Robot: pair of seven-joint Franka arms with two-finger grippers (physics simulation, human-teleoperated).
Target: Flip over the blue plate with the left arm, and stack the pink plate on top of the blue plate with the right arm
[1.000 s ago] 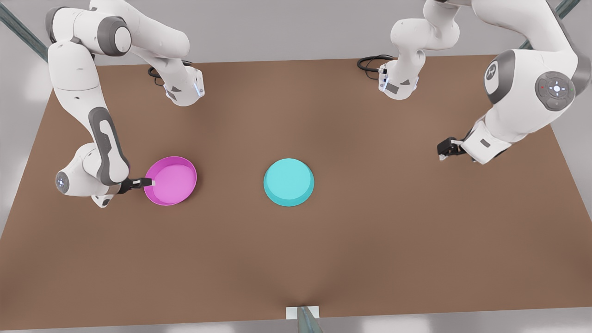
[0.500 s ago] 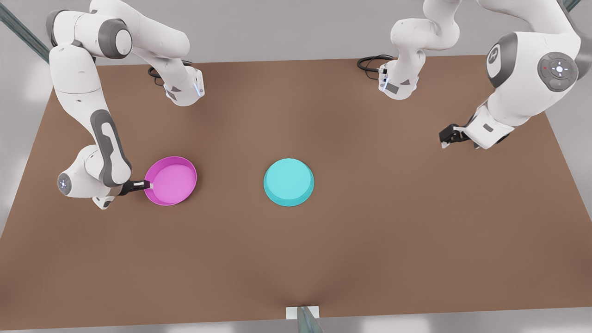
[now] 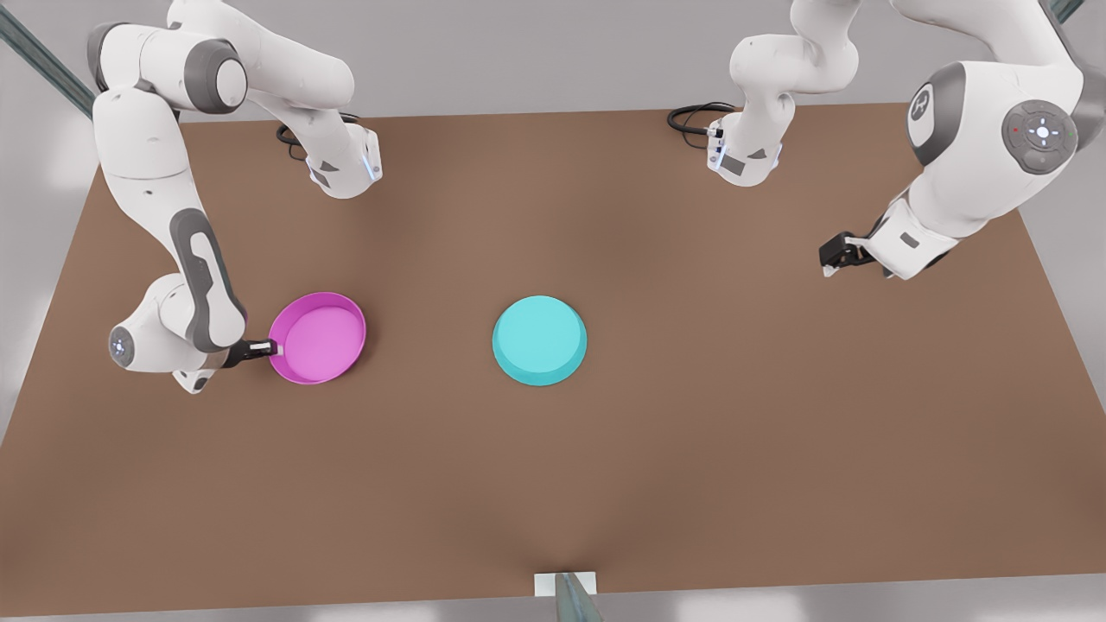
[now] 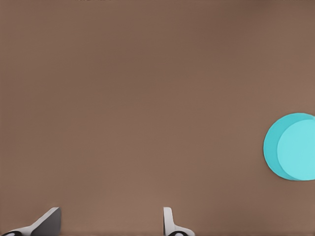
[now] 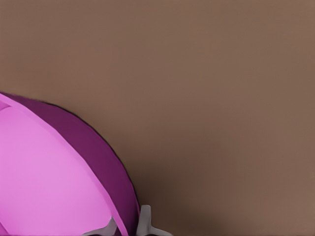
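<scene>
A brown flat tabletop (image 3: 553, 484) fills the front view, with 2 white jointed robot arms reaching in from the far corners.

On the front view's left, the right arm (image 3: 186, 259) bends low, and its small black two-finger claw, the right claw (image 3: 270, 348), pinches the near-side rim of the round shallow magenta-pink plate (image 3: 318, 338). The right wrist view confirms it: the 2 pale fingertips (image 5: 144, 222) sit nearly together, one inside and one outside the plate's (image 5: 59, 182) upright rim wall, so the claw is closed on the pink plate. This plate rests right way up, its lighter inside showing, well apart from the other dish.

Near the tabletop's middle lies the round shallow cyan-turquoise plate (image 3: 539, 339), apparently upside down, its plain flat underside facing up. Nothing touches it.

On the front view's right, the left arm (image 3: 985, 147) waits near the edge, its left claw (image 3: 831, 262) held above the tabletop. In the left wrist view its fingers (image 4: 168, 221) stand wide apart and hold nothing, with the blue plate (image 4: 293, 146) far off.

The step in hand seems to be lifting the pink plate. Done well, it calls for a firm rim grip, a lift high enough to clear the blue plate, level carrying, and centring before release.
</scene>
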